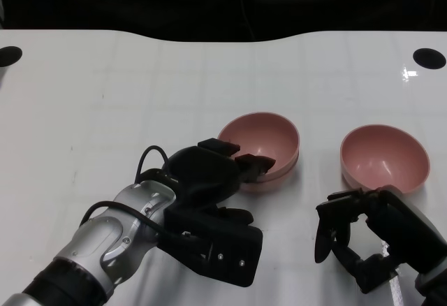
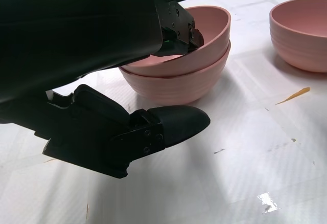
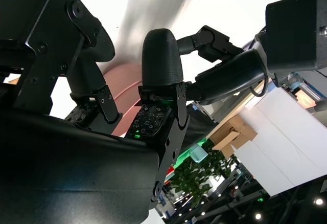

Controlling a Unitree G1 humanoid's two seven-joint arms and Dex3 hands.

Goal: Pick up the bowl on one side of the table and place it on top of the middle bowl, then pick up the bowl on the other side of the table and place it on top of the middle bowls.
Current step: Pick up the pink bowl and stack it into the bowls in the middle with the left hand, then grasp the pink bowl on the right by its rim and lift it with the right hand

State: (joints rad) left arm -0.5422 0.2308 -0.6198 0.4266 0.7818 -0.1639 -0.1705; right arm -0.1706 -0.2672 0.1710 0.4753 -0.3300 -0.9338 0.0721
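Two nested bowls (image 1: 269,154) sit upright, left hand (image 1: 220,173) open around the rim.

The left forearm (image 1: 105,239) is a rounded silver shell with small screws and black cables looping along it. Each robot hand, left (image 1: 209,208) and right (image 1: 363,239), is matte black and blocky, with plain black fingertips (image 3: 148,119).

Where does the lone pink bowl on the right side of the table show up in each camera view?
Head view: the lone pink plastic bowl sits right of centre, just beyond the right hand.
Left wrist view: it is cut off at the upper right corner.
Right wrist view: a pink curved surface shows behind the fingers; I cannot tell which bowl it is.
Shared landmark: the stacked pink bowls beside it.
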